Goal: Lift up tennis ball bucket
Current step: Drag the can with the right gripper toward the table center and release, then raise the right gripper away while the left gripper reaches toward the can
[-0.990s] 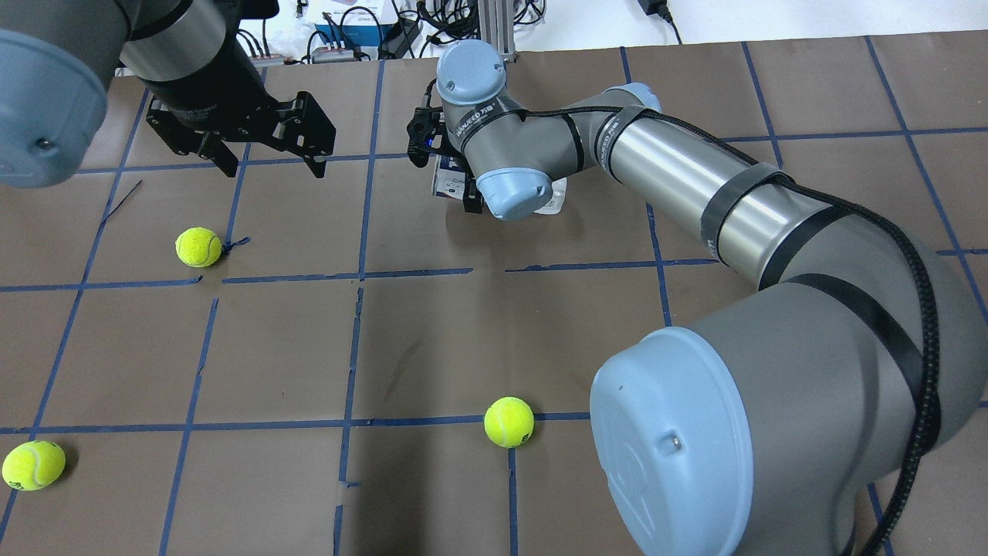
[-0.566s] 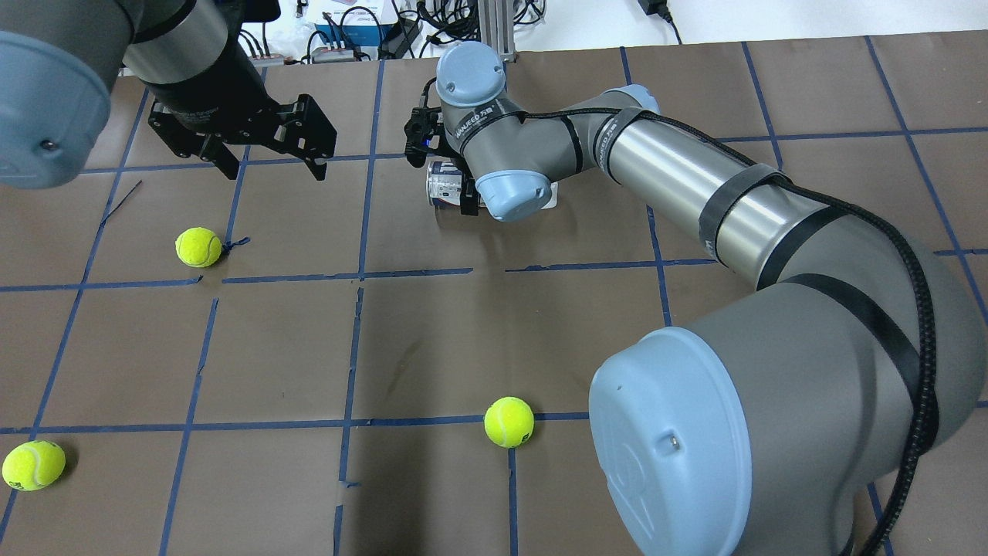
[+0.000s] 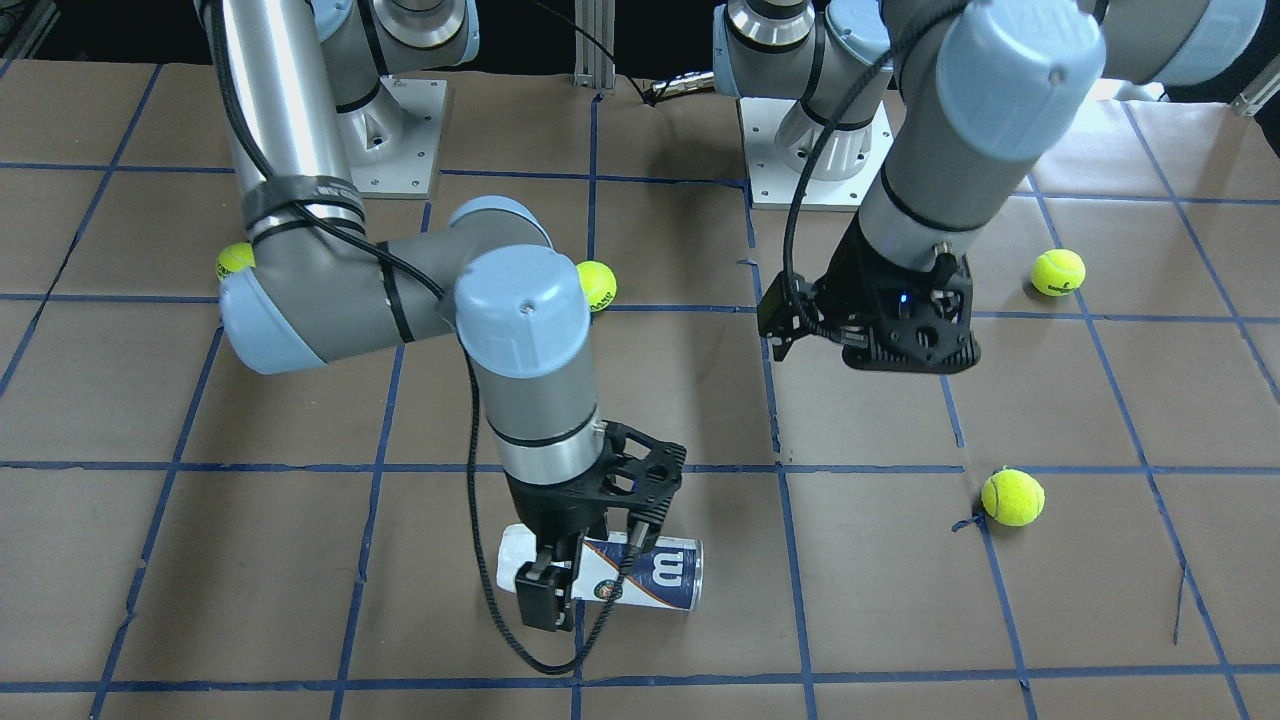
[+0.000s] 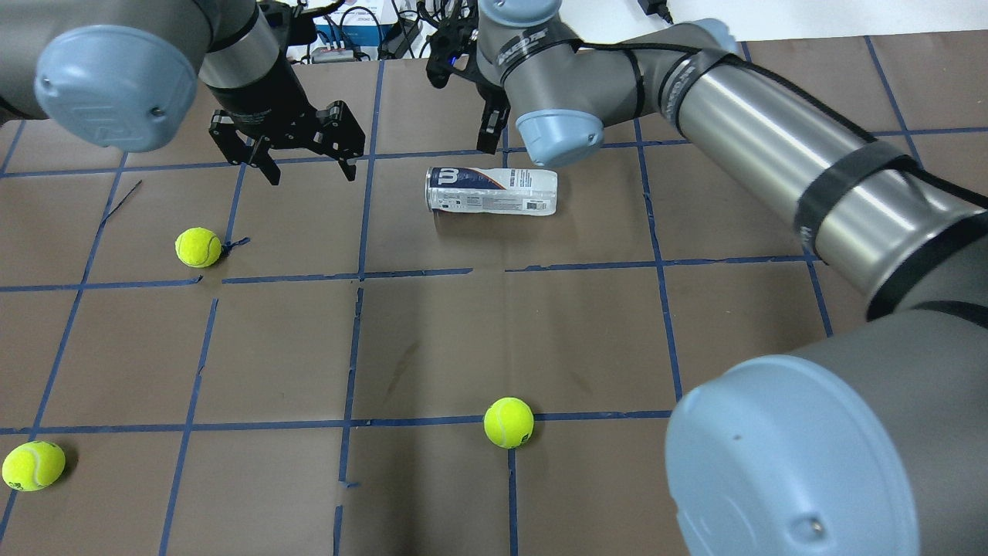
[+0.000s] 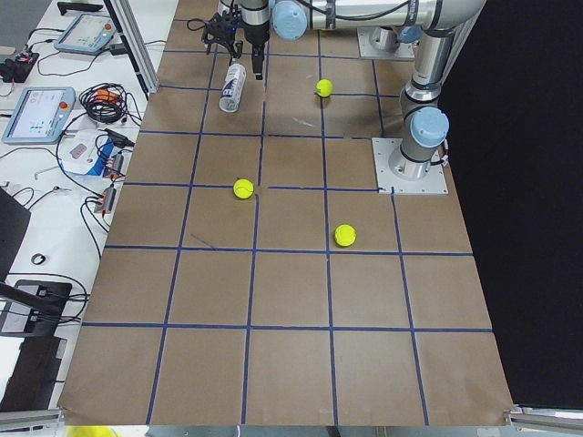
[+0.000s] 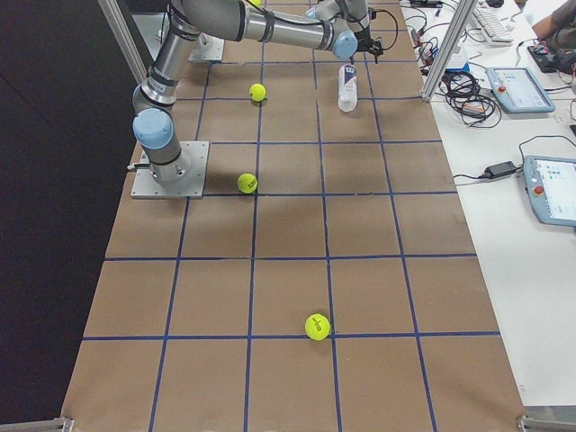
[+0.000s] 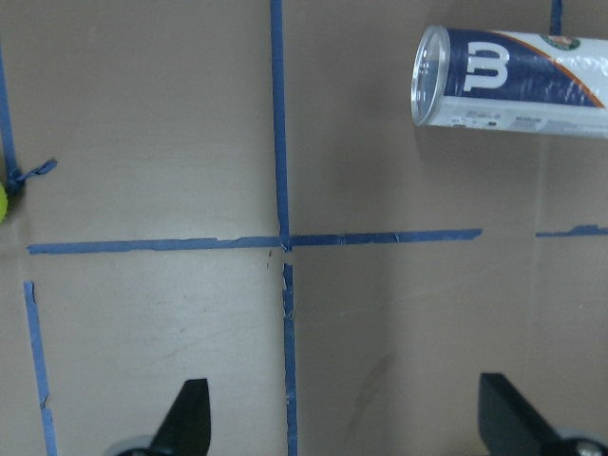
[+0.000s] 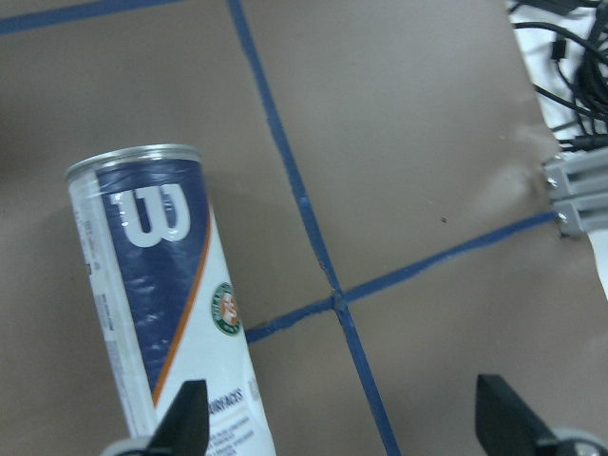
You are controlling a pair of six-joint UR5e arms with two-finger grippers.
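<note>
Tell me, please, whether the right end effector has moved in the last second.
Yes. The right end effector was over the can; it has crossed the tape line, away from the robot.

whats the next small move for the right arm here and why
Probably move the right gripper further away from the tennis ball bucket to make room for the left gripper. The bucket lies on its side on the table, ungripped, and in the right wrist view it sits toward one finger rather than between them.

The tennis ball bucket (image 4: 491,191) lies sideways on the table (image 4: 432,332), tennis balls (image 4: 509,422) nearer the robot.
</note>
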